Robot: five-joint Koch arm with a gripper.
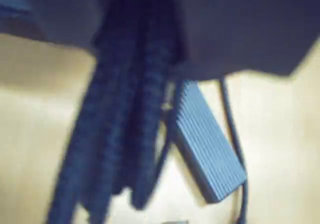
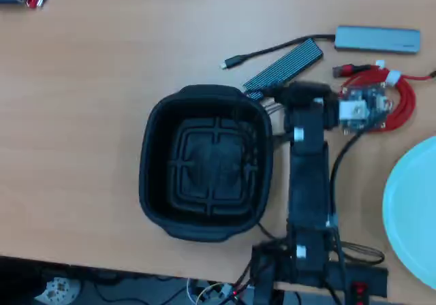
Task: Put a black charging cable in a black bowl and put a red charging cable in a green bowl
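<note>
**Neither cable delivered yet; black cable apparently in the claw**

In the overhead view the black bowl [image 2: 206,172] sits mid-table toward the near edge, and its gridded floor is bare: no cable lies in it. The green bowl [image 2: 414,206] shows at the table's right edge, and the part in view is empty too. The red charging cable [image 2: 398,95] lies coiled on the table toward the far right, partly under the arm's wrist, outside both bowls.

In the wrist view, dark ribbed strands, most likely the black charging cable [image 1: 120,134], hang down from the top of the picture over the bare table [image 1: 35,134], with a ribbed grey block [image 1: 205,144] and a separate hub's lead behind them. The claw [image 2: 269,104] hovers just beside the black bowl's far right corner; I judge it clamped on that cable, though the blur leaves the jaws themselves unseen.

Both placements are left: black cable into the black bowl, then red into the green.
</note>
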